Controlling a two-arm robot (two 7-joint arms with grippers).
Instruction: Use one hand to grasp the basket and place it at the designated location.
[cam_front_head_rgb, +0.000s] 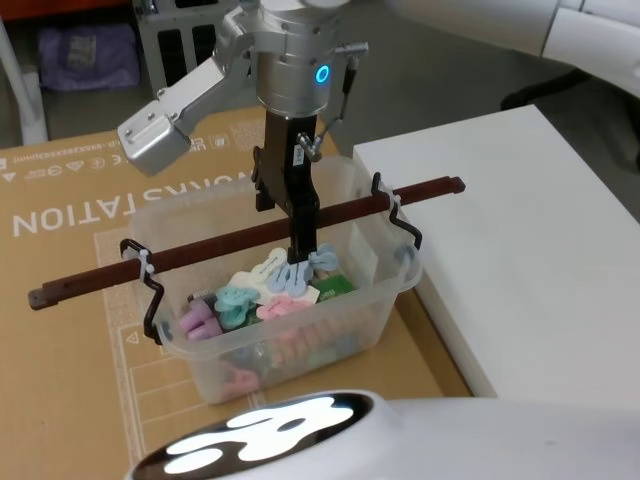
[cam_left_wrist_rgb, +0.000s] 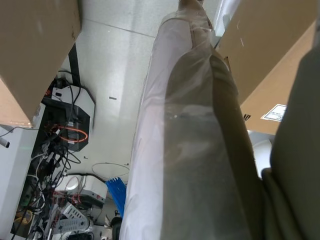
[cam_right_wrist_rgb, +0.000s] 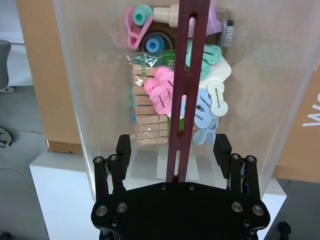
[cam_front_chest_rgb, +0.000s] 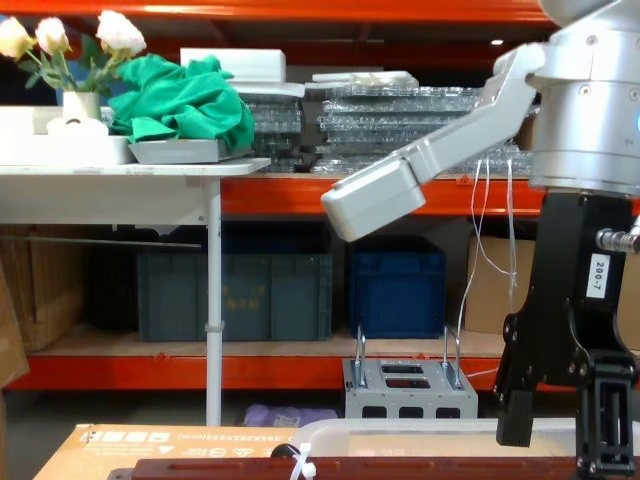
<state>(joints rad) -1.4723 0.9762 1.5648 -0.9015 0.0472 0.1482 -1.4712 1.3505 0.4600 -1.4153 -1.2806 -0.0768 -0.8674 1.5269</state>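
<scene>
The basket (cam_front_head_rgb: 372, 306) is a translucent tub on the cardboard sheet, filled with pastel clips (cam_front_head_rgb: 262, 295) and wooden pegs. Its reddish-brown bar handle (cam_front_head_rgb: 200, 252) runs across the top on black fittings. My right gripper (cam_front_head_rgb: 288, 215) hangs straight down over the middle of the tub, open, with one finger on each side of the bar. In the right wrist view the handle (cam_right_wrist_rgb: 187, 75) passes between the gripper's (cam_right_wrist_rgb: 173, 150) spread fingers (cam_right_wrist_rgb: 123, 150), untouched, over the basket (cam_right_wrist_rgb: 90, 75). The chest view shows the gripper (cam_front_chest_rgb: 560, 430) just above the handle (cam_front_chest_rgb: 400, 468) and the basket rim (cam_front_chest_rgb: 400, 428).
A white table (cam_front_head_rgb: 530, 250) stands right beside the basket, slightly higher than the cardboard sheet (cam_front_head_rgb: 70, 360). My white body (cam_front_head_rgb: 400, 440) fills the near edge. Behind are orange shelving, blue crates (cam_front_chest_rgb: 395, 290) and a grey metal box (cam_front_chest_rgb: 405, 385).
</scene>
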